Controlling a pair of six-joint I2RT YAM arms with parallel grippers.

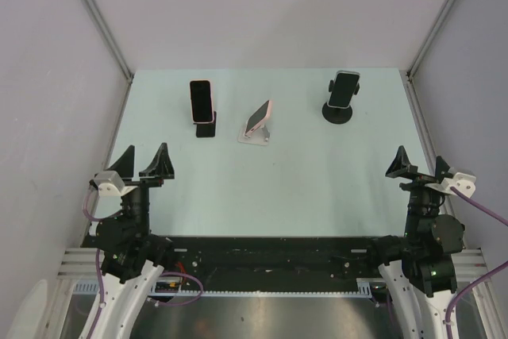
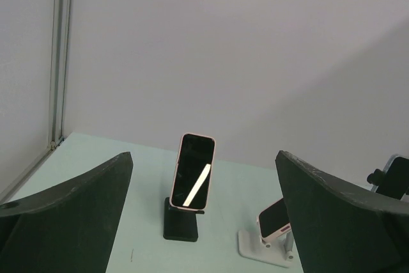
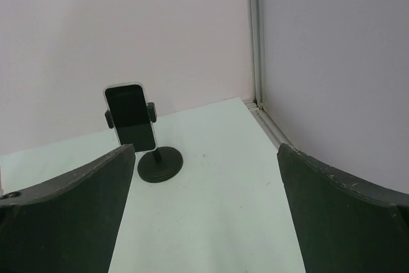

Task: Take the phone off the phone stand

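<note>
Three phones stand on stands at the back of the table. A pink-cased phone [image 1: 201,99] leans upright on a black stand [image 1: 207,128] at the left, also in the left wrist view [image 2: 194,171]. A second pink-cased phone [image 1: 258,117] tilts on a white stand [image 1: 255,136] in the middle. A silver-edged phone [image 1: 344,88] is clamped on a black round-based stand [image 1: 339,113] at the right, also in the right wrist view [image 3: 131,117]. My left gripper [image 1: 144,163] and right gripper [image 1: 418,167] are open, empty and near the front edge, far from the phones.
Grey walls enclose the table on three sides, with metal posts in the back corners [image 1: 125,69]. The pale green table top [image 1: 278,188] lies between the grippers and the stands.
</note>
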